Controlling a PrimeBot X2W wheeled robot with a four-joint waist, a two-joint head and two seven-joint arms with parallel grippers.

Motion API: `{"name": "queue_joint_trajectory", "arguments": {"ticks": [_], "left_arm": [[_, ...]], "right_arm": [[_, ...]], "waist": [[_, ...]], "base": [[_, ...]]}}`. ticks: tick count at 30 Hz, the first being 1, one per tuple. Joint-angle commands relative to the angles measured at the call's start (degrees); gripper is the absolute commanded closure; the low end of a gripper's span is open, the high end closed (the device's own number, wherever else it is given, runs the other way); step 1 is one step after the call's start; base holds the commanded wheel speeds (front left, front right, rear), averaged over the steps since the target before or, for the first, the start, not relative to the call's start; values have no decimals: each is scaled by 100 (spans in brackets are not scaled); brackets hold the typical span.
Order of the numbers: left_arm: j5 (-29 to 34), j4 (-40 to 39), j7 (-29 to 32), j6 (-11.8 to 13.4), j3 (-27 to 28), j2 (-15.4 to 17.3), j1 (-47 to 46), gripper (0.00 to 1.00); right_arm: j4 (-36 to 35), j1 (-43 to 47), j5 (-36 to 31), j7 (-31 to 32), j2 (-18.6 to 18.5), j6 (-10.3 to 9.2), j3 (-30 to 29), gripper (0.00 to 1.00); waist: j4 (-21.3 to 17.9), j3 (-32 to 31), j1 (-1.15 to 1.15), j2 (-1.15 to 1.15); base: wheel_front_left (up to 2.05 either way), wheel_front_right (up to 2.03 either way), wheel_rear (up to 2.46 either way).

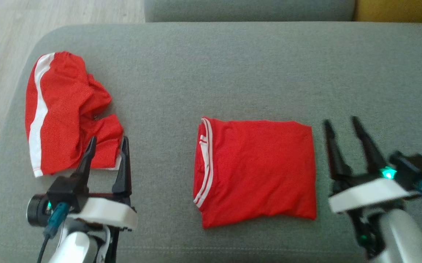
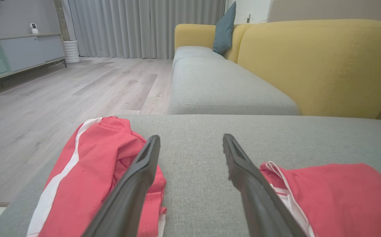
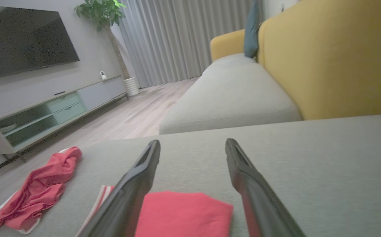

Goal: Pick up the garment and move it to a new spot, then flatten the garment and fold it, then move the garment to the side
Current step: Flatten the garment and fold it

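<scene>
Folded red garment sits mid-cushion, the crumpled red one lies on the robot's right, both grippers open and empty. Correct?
No: the crumpled red garment lies on the robot's left, by the left gripper, per the head view. The rest holds.

**Head view:** you look steeply down on the grey cushion (image 1: 233, 73), near enough that it spans the frame, with the folded red garment (image 1: 258, 171) at centre.

**Left wrist view:** you look low and nearly level along the left gripper (image 2: 191, 138), across the cushion toward the yellow sofa back (image 2: 309, 65) at upper right.

**Right wrist view:** equally low, along the right gripper (image 3: 192, 142), turned more toward the floor (image 3: 137, 118) at left.

All three views share the folded red garment and the crumpled red garment (image 1: 65, 109).
</scene>
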Motion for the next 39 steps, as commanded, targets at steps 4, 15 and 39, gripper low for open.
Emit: {"name": "queue_joint_trajectory", "arguments": {"ticks": [4,15,39], "left_arm": [[22,-166,-66,-46,272,222,-52,0],[32,-22,-74,-116,352,351,335,0],[44,58,-76,-71,320,346,477,0]], "right_arm": [[-745,380,-302,230,-53,22,-448,0],[-1574,1238,-511,823,29,22,-838,0],[-1827,1552,-588,1149,105,22,-855,0]], "waist": [[-127,-156,0,0],[-286,-589,0,0],[-320,-749,0,0]], "base": [[0,0,0],[0,0,0],[0,0,0]]}}
